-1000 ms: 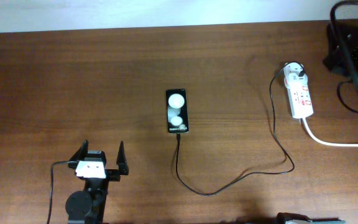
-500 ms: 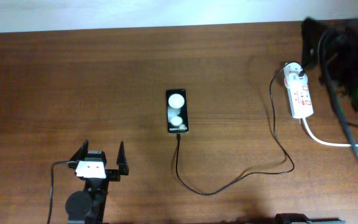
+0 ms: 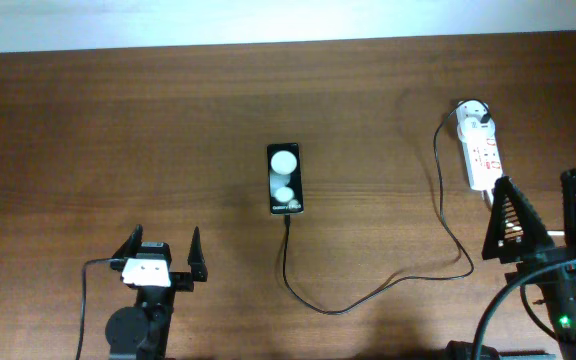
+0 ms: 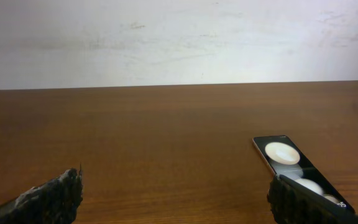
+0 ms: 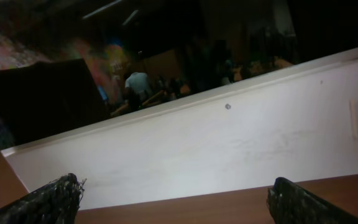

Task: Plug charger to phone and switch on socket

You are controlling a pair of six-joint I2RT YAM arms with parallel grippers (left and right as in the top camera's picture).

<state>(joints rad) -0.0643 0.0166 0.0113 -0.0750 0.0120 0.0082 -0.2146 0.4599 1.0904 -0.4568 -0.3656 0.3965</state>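
The phone (image 3: 285, 179) lies flat, screen side up, at the centre of the desk (image 3: 118, 120). The charger cable (image 3: 340, 309) meets the phone's near edge, loops across the desk and rises to the white plug adapter (image 3: 475, 118), which is seated in the far end of the power strip (image 3: 486, 158). Switch position cannot be determined. A thick white cord (image 3: 528, 228) leaves the strip's near end. The left hand (image 3: 163, 262) is open and empty, near the front edge, well apart from the phone. The right hand (image 3: 543, 205) is open and empty, raised high above the desk. In the left wrist view, the phone (image 4: 281, 154) appears by the right finger.
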